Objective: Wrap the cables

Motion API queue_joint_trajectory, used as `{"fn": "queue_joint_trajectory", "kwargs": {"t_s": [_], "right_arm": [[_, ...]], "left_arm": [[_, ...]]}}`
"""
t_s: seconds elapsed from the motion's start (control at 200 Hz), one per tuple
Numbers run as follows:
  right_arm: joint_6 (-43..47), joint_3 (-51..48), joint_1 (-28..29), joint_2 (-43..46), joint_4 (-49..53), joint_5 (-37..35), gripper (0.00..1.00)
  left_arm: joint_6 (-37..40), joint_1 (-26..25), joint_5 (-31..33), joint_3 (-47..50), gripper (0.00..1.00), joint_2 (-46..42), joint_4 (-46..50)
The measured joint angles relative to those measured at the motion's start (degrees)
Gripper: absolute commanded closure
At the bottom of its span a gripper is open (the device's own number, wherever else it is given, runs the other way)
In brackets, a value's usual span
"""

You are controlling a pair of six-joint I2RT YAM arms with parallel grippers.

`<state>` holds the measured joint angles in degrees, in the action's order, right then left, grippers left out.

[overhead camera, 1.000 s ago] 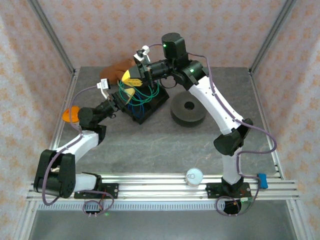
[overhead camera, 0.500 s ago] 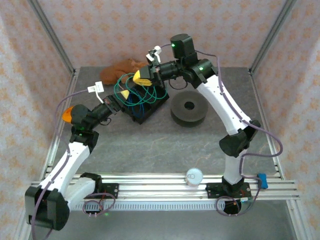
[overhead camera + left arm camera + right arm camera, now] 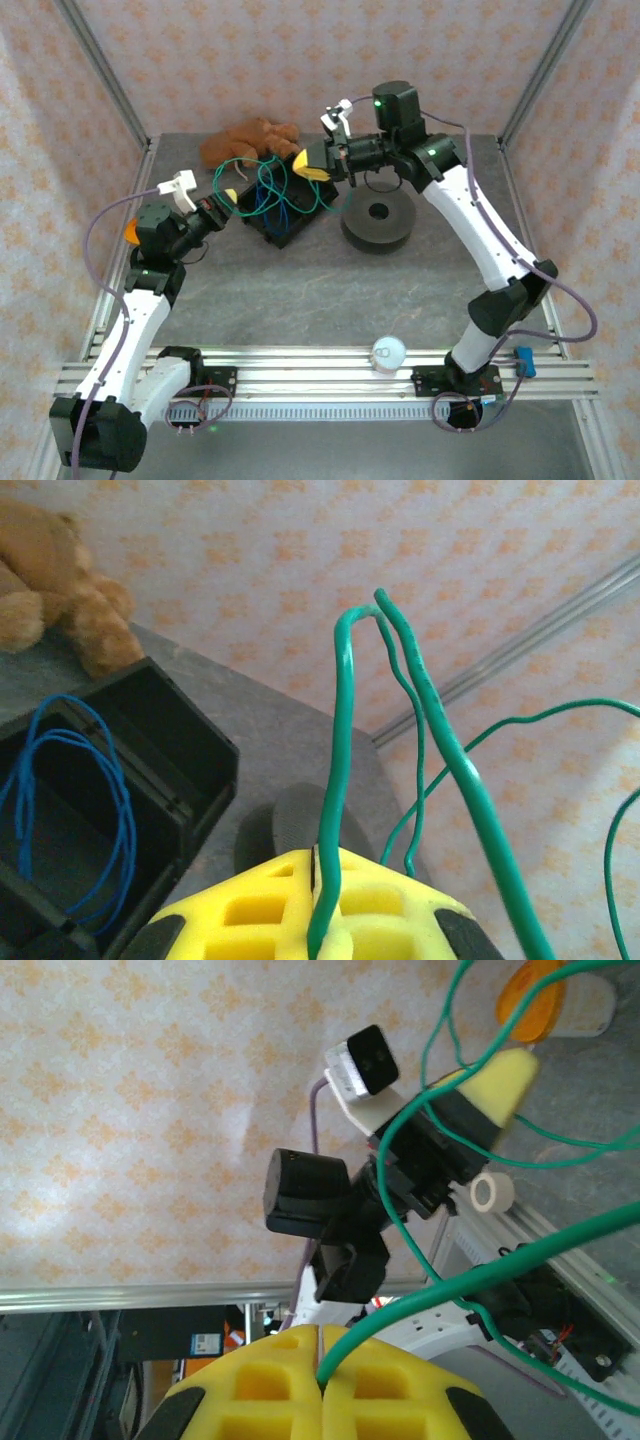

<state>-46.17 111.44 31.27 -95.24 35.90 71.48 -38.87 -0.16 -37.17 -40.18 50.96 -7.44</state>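
Green cable [image 3: 335, 780], pinched in the closed left hand [image 3: 229, 196] and closed right hand [image 3: 312, 166], could snag the blue cable [image 3: 118, 810] if pulled taut.

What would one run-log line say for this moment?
left gripper: shut on green cable | right gripper: shut on green cable | green cable: loose loops between grippers | blue cable: in black box

My thin green wire [image 3: 332, 780] hangs over the black plastic box [image 3: 283, 228], thin blue wire [image 3: 272, 203] inside it; round grey spool [image 3: 377, 224] to its right, brown plush bear [image 3: 245, 141] behind.
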Motion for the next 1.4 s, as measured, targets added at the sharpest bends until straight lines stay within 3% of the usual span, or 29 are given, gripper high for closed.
{"fn": "queue_joint_trajectory", "kwargs": {"t_s": [0.19, 0.33, 0.4, 0.47, 0.566, 0.716, 1.006, 1.241, 1.396], "right_arm": [[-0.3, -12.0, -5.9, 7.1, -4.0, -0.6, 1.00], [-2.3, -16.2, -7.2, 8.9, -7.7, -0.6, 1.00], [-3.3, -16.3, -6.6, 8.8, -9.4, -0.6, 1.00], [-4.0, -16.1, -5.7, 8.8, -10.6, -0.6, 1.00], [-4.4, -14.6, -4.3, 7.9, -11.5, -0.6, 1.00], [-2.3, -9.6, -3.3, 5.4, -8.2, -1.6, 1.00], [0.9, -4.9, -3.9, 3.5, -2.4, -4.9, 1.00], [-0.3, -4.9, -4.1, 2.8, -2.4, -5.6, 1.00], [-1.7, -4.9, -4.1, 2.8, -3.1, -5.7, 1.00]], "left_arm": [[2.3, 2.5, 0.0, -2.9, 1.00, 0.1, 3.3], [1.6, 2.5, -3.4, -3.5, 1.00, 2.9, 0.2], [-0.7, 2.5, -5.6, -3.3, 0.78, 5.9, -3.5], [-3.2, 2.0, -6.9, -2.9, 0.49, 8.6, -7.1], [-4.8, 0.6, -7.4, -2.7, 0.39, 10.6, -8.6], [-3.7, -0.6, -5.8, -2.9, 0.36, 10.9, -5.6], [-0.2, -0.5, -2.2, -3.2, 0.42, 7.6, 6.0], [-1.5, -1.1, -3.7, -3.2, 0.44, -0.3, 7.2], [-3.3, -4.3, -4.9, -3.2, 0.44, -2.4, 6.0]]}}
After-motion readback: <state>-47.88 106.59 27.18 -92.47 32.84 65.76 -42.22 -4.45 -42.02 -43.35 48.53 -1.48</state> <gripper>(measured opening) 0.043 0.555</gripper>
